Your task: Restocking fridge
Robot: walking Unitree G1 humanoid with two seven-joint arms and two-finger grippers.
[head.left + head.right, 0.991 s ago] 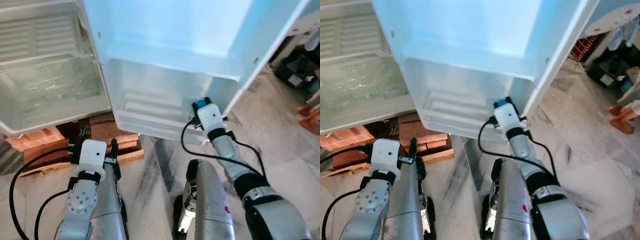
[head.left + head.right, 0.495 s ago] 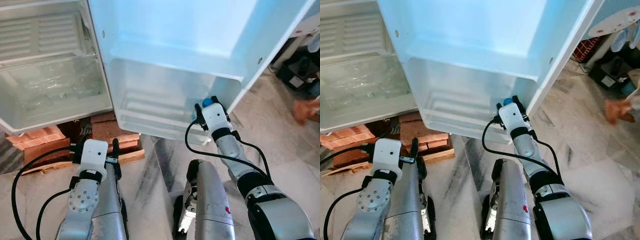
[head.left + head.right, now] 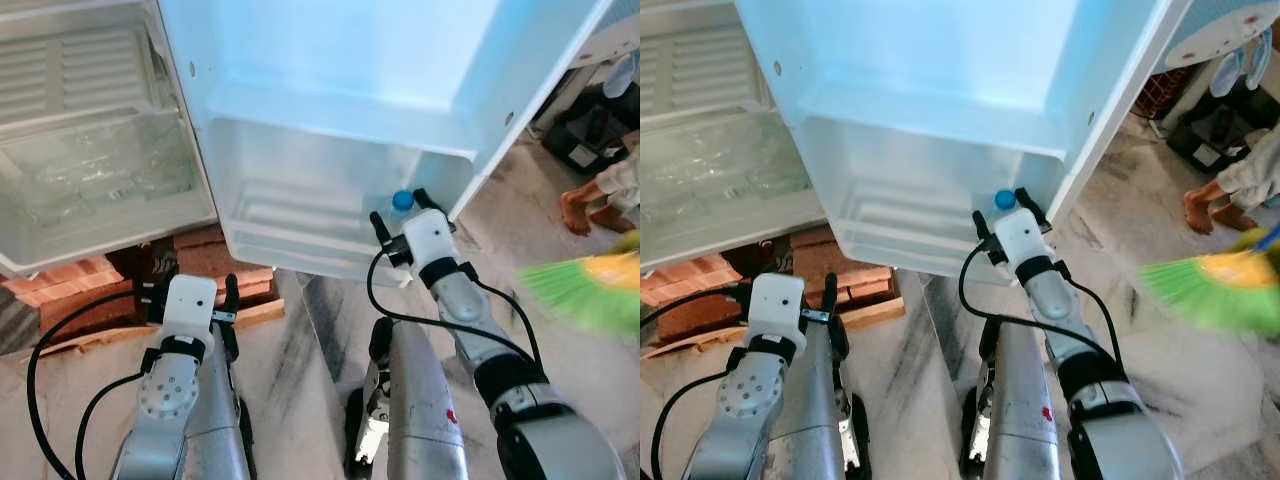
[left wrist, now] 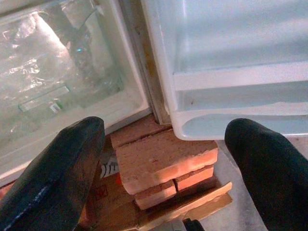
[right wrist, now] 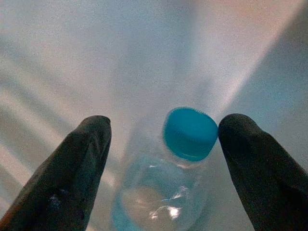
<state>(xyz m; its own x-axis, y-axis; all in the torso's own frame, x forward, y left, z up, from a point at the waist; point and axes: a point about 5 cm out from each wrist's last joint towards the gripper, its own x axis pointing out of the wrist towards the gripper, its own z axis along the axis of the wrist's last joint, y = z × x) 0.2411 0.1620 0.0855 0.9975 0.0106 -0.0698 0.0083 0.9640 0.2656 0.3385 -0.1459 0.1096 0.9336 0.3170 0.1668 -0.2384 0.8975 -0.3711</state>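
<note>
Bottle, clear with blue cap, stands in lower bin of fridge door, at its right end. Right gripper released, fingers spread either side of cap, not touching. Left gripper open, low before bricks under fridge.

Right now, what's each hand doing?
Left hand: open, empty, low by the bricks under the fridge.
Right hand: open, fingers either side of the blue-capped bottle in the door shelf, not gripping.
</note>
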